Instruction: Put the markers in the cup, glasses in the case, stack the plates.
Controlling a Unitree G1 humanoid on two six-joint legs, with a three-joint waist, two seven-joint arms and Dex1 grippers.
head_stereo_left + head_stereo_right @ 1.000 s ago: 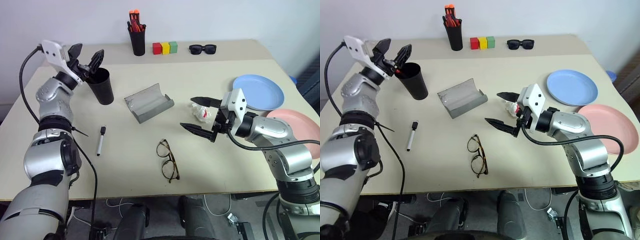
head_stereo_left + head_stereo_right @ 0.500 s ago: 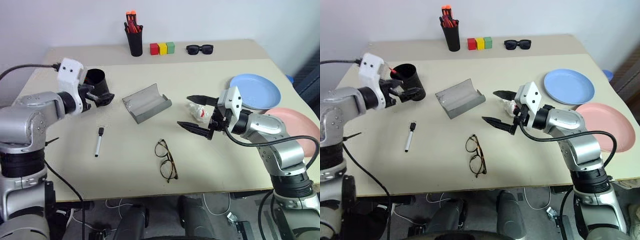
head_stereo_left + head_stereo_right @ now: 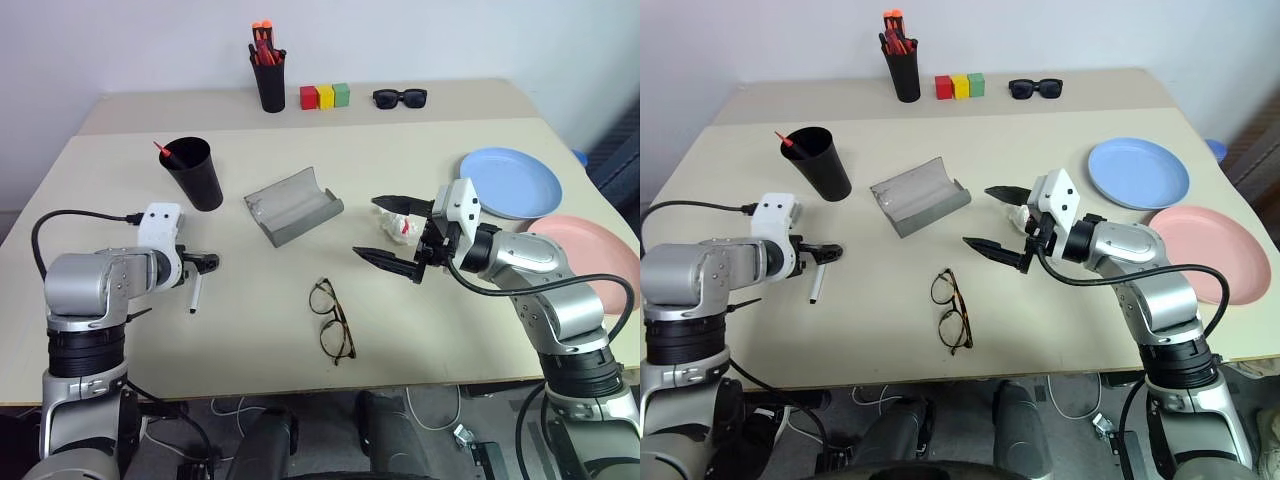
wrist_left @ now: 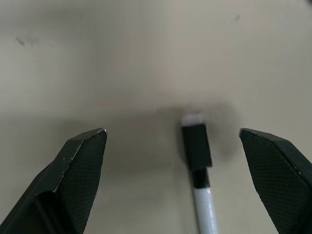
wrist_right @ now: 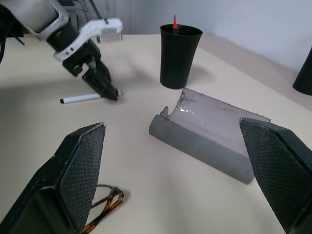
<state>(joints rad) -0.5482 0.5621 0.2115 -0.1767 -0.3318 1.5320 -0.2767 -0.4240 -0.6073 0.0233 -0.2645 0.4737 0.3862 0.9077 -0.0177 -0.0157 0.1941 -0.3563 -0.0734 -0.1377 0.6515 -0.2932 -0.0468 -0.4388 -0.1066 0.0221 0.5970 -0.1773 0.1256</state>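
The white marker [image 3: 194,292] with a black cap lies on the table, left of centre. My left gripper [image 3: 205,262] hovers low at its cap end, open; in the left wrist view the cap [image 4: 196,145] sits between the wide-spread fingers. The other marker's red end [image 3: 160,148] sticks out of the black cup [image 3: 192,172]. The grey case [image 3: 295,205] lies open mid-table. The glasses [image 3: 333,320] rest nearer the front edge. My right gripper [image 3: 393,235] hangs open, empty, right of the case. The blue plate [image 3: 515,183] and pink plate [image 3: 590,250] lie side by side at the right.
A crumpled white scrap [image 3: 403,224] lies just behind my right gripper. At the back stand a narrow black cup of orange-topped pens [image 3: 270,80], three coloured blocks [image 3: 327,96] and black sunglasses [image 3: 400,97].
My left gripper left the cup's rim, swung down and toward me, and now sits low over the white marker's cap. The red-ended marker stays in the cup. The right arm kept still.
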